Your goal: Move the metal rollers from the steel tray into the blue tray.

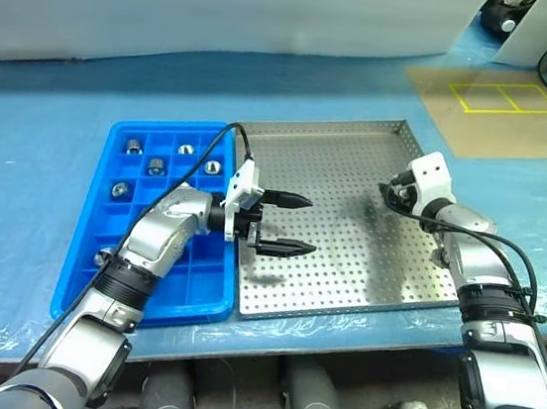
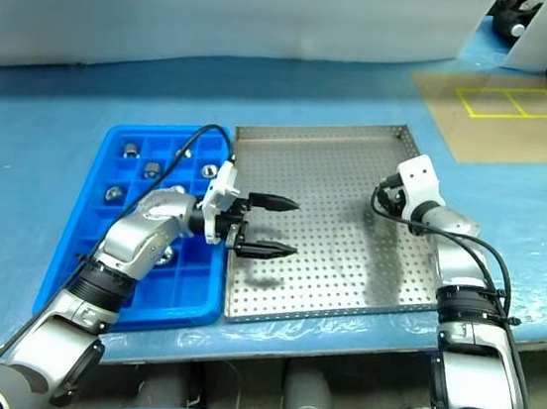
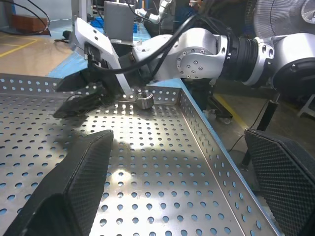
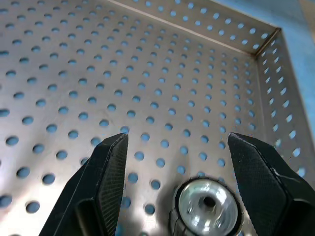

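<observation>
Jaws spread on both grippers, the right gripper is above the last metal roller visible on the steel tray; several rollers already sit in the blue tray.

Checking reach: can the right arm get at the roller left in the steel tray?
Probably yes: the roller lies on the bare steel tray floor below and behind the right gripper's open fingers, with nothing in the way.

Roller cut off by frame edge; right claw fingertips hidden behind wrist.
</observation>
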Motion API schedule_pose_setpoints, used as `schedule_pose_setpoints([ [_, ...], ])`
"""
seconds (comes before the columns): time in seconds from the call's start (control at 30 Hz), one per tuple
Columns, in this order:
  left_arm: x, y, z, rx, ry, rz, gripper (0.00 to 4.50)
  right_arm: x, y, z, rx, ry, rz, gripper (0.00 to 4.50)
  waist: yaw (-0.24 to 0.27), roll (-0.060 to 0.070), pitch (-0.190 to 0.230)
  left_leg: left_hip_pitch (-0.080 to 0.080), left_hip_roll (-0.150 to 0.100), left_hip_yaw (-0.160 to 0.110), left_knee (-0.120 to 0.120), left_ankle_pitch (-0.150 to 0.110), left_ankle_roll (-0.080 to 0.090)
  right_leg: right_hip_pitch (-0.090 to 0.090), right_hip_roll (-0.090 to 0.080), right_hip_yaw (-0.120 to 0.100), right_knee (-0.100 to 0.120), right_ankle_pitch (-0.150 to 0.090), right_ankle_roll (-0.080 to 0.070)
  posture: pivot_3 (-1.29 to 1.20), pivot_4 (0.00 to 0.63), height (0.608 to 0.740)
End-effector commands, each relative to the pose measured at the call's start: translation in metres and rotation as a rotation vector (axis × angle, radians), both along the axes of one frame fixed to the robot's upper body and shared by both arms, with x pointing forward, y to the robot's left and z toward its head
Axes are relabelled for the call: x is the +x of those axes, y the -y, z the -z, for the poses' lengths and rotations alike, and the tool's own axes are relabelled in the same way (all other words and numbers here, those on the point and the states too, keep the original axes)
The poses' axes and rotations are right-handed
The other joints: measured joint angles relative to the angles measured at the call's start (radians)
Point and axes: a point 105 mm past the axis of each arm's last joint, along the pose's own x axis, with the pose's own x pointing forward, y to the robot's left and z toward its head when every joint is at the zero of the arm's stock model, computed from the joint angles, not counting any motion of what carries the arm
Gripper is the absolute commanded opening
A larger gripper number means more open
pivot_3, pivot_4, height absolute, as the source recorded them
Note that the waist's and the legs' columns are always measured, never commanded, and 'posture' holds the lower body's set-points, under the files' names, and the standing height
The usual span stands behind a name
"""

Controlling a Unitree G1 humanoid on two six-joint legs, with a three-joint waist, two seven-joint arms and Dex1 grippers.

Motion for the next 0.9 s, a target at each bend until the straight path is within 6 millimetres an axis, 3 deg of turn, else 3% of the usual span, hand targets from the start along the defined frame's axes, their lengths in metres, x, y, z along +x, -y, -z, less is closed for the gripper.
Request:
schedule_pose_setpoints([
  [0.03, -0.002, 0.000, -0.009, -0.020, 0.035, 0.010, 4.50, -0.005, 0.006, -0.018, 0.003, 0.056, 0.003, 3.31, 0.000, 0.000, 0.000, 0.000, 0.000, 0.000, 0.000, 0.000, 0.000, 0.000, 0.000, 0.000, 0.000, 0.000, 0.000, -0.44, 0.150, 0.740],
  [0.47, -0.001, -0.001, -0.008, -0.011, 0.042, 0.008, 4.50, -0.012, 0.020, 0.005, 0.042, -0.001, 0.065, 3.31, -0.001, 0.000, 0.000, 0.001, 0.000, 0.000, 0.000, -0.001, -0.001, 0.000, 0.000, 0.001, 0.001, 0.000, 0.000, -0.43, 0.150, 0.740],
  [0.57, -0.001, -0.001, -0.007, -0.009, 0.041, 0.006, 4.50, -0.014, 0.014, 0.006, 0.039, 0.001, 0.031, 2.78, -0.001, 0.000, 0.000, 0.001, 0.000, 0.000, 0.000, -0.001, -0.001, 0.000, 0.000, 0.001, 0.001, 0.000, 0.000, -0.43, 0.150, 0.740],
  [0.7, -0.001, -0.001, -0.007, -0.006, 0.044, 0.004, 4.50, -0.014, 0.006, 0.005, 0.037, 0.008, 0.018, 1.52, -0.002, 0.000, 0.000, 0.001, 0.001, 0.000, 0.000, -0.002, -0.003, 0.000, 0.000, 0.001, 0.001, 0.000, 0.000, -0.43, 0.150, 0.740],
  [0.9, 0.000, -0.001, -0.007, -0.007, 0.047, 0.003, 4.50, -0.015, 0.002, 0.002, 0.046, 0.020, 0.001, 1.35, -0.002, 0.000, 0.000, 0.001, 0.001, 0.001, 0.000, -0.002, -0.003, 0.000, 0.000, 0.001, 0.001, 0.000, 0.000, -0.43, 0.150, 0.740],
])
